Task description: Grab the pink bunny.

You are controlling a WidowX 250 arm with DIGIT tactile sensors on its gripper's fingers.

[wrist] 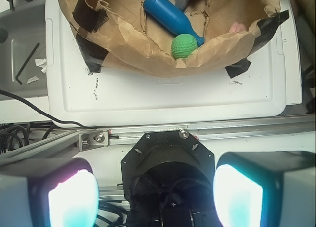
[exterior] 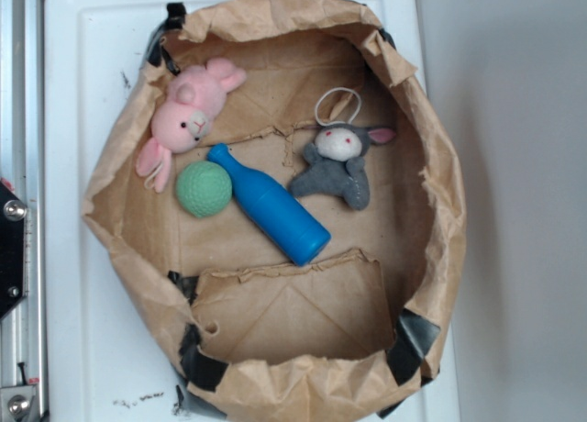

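Bunny (exterior: 190, 113), pink, lay against the upper-left inner wall of the brown paper bag (exterior: 440, 257), just above the green ball (exterior: 204, 189). Blue bottle (exterior: 269, 205) lay diagonally beside the ball; grey plush (exterior: 342, 163) sat right of it. Claw (wrist: 155, 197) hung open and empty outside the bag, pads (wrist: 73, 200) well apart, over the white table (wrist: 163, 96) edge.

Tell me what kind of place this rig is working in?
Probably a lab bench set up for robot trials, not a home. A taped brown paper bin sits on a white plastic board holding toys such as the pink bunny, with aluminium rail and loose cables alongside.
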